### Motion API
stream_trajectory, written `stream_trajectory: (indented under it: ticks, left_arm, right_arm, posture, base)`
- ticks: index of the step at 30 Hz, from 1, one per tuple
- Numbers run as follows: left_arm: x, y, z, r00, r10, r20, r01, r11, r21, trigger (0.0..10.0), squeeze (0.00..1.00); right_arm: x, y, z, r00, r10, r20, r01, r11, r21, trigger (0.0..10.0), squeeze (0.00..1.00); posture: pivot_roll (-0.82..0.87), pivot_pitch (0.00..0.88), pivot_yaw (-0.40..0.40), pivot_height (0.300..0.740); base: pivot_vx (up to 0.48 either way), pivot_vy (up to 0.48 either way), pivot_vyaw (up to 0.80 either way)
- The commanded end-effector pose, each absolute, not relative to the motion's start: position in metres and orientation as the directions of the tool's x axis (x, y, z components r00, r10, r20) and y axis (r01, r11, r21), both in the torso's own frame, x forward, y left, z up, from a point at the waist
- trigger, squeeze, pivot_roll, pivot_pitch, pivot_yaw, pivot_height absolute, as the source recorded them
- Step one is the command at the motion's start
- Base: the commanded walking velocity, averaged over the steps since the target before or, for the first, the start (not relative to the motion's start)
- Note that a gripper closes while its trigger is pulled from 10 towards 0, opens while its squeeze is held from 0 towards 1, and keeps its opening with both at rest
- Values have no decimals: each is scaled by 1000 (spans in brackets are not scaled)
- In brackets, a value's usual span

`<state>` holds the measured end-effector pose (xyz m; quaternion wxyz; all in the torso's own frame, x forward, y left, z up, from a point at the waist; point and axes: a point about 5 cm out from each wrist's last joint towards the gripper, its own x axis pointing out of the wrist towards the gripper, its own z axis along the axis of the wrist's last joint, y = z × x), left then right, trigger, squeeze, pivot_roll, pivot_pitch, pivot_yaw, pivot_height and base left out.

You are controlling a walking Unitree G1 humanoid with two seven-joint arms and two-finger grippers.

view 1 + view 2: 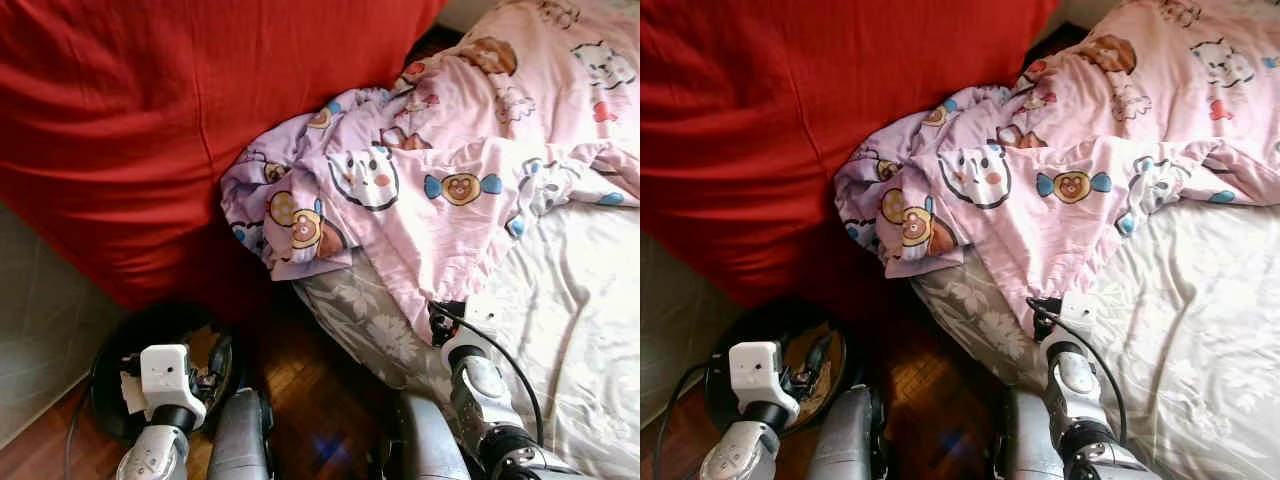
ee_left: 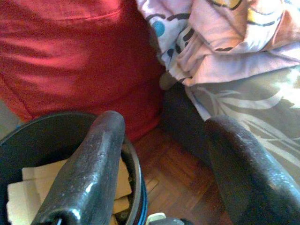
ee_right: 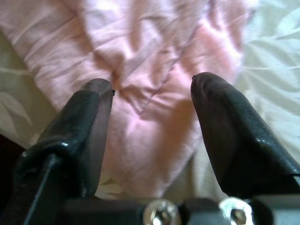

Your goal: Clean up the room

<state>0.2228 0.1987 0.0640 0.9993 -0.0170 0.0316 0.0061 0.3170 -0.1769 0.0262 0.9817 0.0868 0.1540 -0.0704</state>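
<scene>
A crumpled pink blanket [image 1: 440, 170] with cartoon prints lies across the bed, and one corner hangs over the bed's edge. My right gripper [image 3: 152, 86] is open at the blanket's lower hem, with pink cloth [image 3: 150, 117] lying just ahead of and between its fingers but not pinched. In the eye views its wrist [image 1: 462, 345] is held above the mattress. My left gripper [image 2: 164, 122] is open and holds nothing. It hovers over the rim of a dark round bin [image 1: 110, 350] on the floor, which holds pieces of cardboard [image 2: 28, 192].
A big red beanbag [image 1: 150, 120] rises at the left and presses against the blanket and bed. The bed's floral grey-white sheet [image 1: 580, 300] spreads to the right. A narrow strip of dark wooden floor [image 1: 320, 400] runs between bin, beanbag and bed.
</scene>
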Motion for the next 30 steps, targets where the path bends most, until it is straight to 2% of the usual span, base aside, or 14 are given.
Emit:
stream_trajectory:
  ticks: [1, 12, 16, 21, 22, 23, 30]
  left_arm:
    - [217, 200, 64, 996, 15, -84, -18, 999, -39, 10000, 0]
    - [206, 203, 75, 994, 21, -104, -24, 999, -31, 10000, 0]
    - [202, 202, 74, 992, 23, -120, -27, 999, -31, 10000, 0]
    - [201, 197, 74, 991, 13, -130, -19, 999, -42, 10000, 0]
    - [201, 196, 74, 991, 10, -132, -16, 999, -43, 10000, 0]
    - [202, 195, 74, 991, 8, -134, -14, 999, -45, 10000, 0]
    - [207, 191, 73, 991, -1, -136, -7, 999, -54, 10000, 0]
  right_arm:
    - [311, -177, 17, 926, -103, -364, 173, 971, 165, 10000, 0]
    - [316, -182, 21, 918, -104, -384, 160, 980, 116, 10000, 0]
    - [312, -183, 15, 895, -105, -434, 146, 987, 61, 10000, 0]
    - [305, -177, 5, 879, -63, -473, 108, 992, 69, 10000, 0]
    - [304, -175, 4, 878, -43, -476, 86, 994, 69, 3020, 0]
    - [303, -173, 3, 879, -29, -475, 72, 995, 71, 0, 0]
    - [297, -176, -3, 871, -27, -491, 64, 996, 59, 0, 0]
  posture:
    - [186, 355, 23, 612]
    - [199, 408, 21, 612]
    - [197, 414, 17, 612]
    - [194, 414, 15, 612]
    - [188, 410, 13, 612]
    - [184, 403, 12, 612]
    - [169, 368, 4, 612]
  base:
    - [0, 0, 0]
    - [0, 0, 0]
    - [0, 0, 0]
    - [0, 0, 0]
    - [0, 0, 0]
    - [0, 0, 0]
    - [0, 0, 0]
